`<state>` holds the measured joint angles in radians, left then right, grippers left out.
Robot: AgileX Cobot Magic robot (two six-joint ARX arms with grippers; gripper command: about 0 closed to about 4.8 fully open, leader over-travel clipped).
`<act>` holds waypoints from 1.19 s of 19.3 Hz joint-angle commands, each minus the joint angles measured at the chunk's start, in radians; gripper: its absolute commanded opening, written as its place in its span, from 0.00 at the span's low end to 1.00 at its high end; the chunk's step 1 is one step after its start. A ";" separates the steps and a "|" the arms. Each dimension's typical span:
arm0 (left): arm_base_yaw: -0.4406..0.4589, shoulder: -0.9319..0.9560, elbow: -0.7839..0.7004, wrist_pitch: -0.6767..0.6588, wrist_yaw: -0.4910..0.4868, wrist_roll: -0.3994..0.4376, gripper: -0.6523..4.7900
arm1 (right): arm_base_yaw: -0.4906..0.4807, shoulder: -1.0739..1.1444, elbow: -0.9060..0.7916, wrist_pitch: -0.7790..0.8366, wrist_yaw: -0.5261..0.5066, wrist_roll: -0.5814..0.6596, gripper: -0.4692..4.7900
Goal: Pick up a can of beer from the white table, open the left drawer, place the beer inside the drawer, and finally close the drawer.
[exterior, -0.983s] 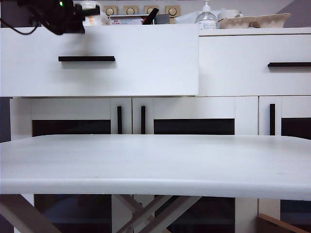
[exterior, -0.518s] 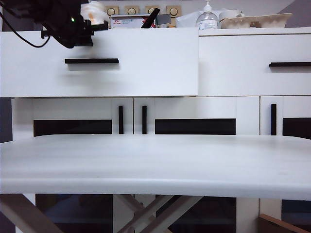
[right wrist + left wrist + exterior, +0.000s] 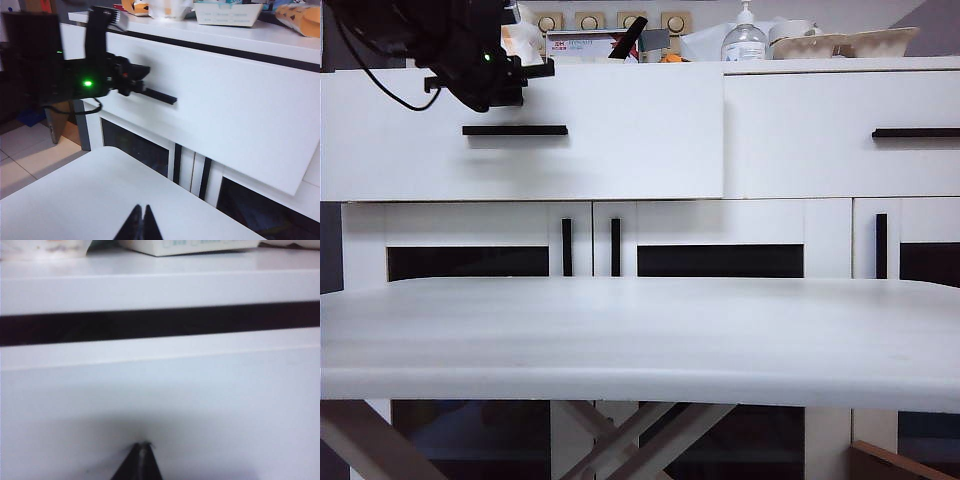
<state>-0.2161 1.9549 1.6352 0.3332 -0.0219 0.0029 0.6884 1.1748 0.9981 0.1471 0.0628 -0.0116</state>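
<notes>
- Your left gripper (image 3: 535, 70), its fingers pressed together with nothing between them, sits against the face of the left drawer (image 3: 620, 150), just above the black handle (image 3: 515, 130); the left wrist view shows its closed tip (image 3: 141, 460) meeting the white panel.
- That drawer stands ajar: a dark gap (image 3: 160, 322) separates its top edge from the cabinet top, and its front sits proud of the twin drawer (image 3: 840, 130) to the side.
- Your right gripper (image 3: 140, 222), also closed and empty, hangs above the white table (image 3: 640, 340), well in front of the drawer.
- The can of beer appears in no view; you cannot tell whether it lies inside the drawer, so a push now could shut the drawer without it.
- A push high on the panel, above the handle, may let the tip skid upward off the edge and into the gap.
- A hard shove could roll or tip a can inside and shake the bottles and boxes (image 3: 745, 42) crowding the cabinet top.
- An off-centre push, left of the drawer's middle, may skew the drawer and leave it not fully shut.
</notes>
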 commanded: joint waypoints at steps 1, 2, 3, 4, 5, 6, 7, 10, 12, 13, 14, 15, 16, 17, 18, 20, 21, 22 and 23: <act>0.000 0.053 0.091 -0.032 0.000 -0.003 0.11 | 0.002 -0.014 0.005 0.010 -0.003 0.001 0.09; 0.000 0.069 0.114 -0.032 0.000 -0.003 0.11 | 0.002 -0.016 0.005 0.010 -0.003 0.001 0.08; 0.000 0.077 0.125 -0.033 0.000 -0.003 0.11 | 0.002 -0.018 0.005 0.009 -0.003 0.001 0.08; 0.000 0.089 0.139 -0.032 0.000 -0.003 0.11 | 0.002 -0.020 0.005 0.006 -0.003 0.001 0.08; 0.000 0.098 0.149 -0.034 0.000 -0.003 0.11 | 0.002 -0.023 0.005 0.006 -0.003 0.001 0.08; 0.000 0.109 0.159 -0.034 0.000 -0.003 0.11 | 0.002 -0.025 0.005 0.006 -0.003 0.001 0.09; 0.001 0.115 0.163 -0.036 0.000 -0.003 0.11 | 0.002 -0.026 0.005 0.006 -0.003 0.001 0.09; 0.011 0.149 0.215 -0.069 0.001 -0.003 0.11 | 0.002 -0.027 0.005 0.006 -0.003 0.001 0.08; 0.013 0.156 0.248 -0.082 0.000 -0.003 0.11 | 0.002 -0.027 0.005 0.006 -0.003 0.001 0.08; 0.013 0.154 0.248 -0.068 0.000 -0.003 0.11 | 0.002 -0.027 0.005 0.006 -0.002 0.001 0.09; 0.013 0.150 0.248 -0.067 0.001 -0.003 0.11 | 0.002 -0.029 0.005 0.006 -0.002 0.001 0.09; 0.013 0.138 0.248 -0.108 0.002 -0.003 0.11 | 0.002 -0.035 0.005 0.006 -0.001 0.000 0.08; 0.011 0.124 0.248 -0.159 0.003 -0.003 0.11 | 0.001 -0.046 0.005 0.006 0.010 0.000 0.08; 0.010 0.104 0.248 -0.212 0.004 -0.004 0.11 | 0.000 -0.062 0.005 0.003 0.026 0.000 0.08; 0.008 0.085 0.247 -0.246 0.004 -0.008 0.11 | -0.002 -0.080 0.005 -0.008 0.044 -0.002 0.09; 0.005 0.035 0.247 -0.283 0.026 -0.022 0.11 | -0.016 -0.130 0.005 -0.058 0.068 -0.047 0.09; 0.005 0.001 0.247 -0.305 0.031 -0.024 0.11 | -0.025 -0.156 0.005 -0.093 0.070 -0.060 0.08; 0.005 -0.019 0.247 -0.319 0.031 -0.024 0.11 | -0.032 -0.179 0.005 -0.124 0.070 -0.064 0.08; 0.002 -0.070 0.245 -0.351 0.031 -0.032 0.11 | -0.047 -0.219 0.005 -0.183 0.070 -0.064 0.09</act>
<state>-0.2096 1.9228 1.8782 -0.0021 0.0010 -0.0196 0.6483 0.9794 0.9985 0.0082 0.1307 -0.0689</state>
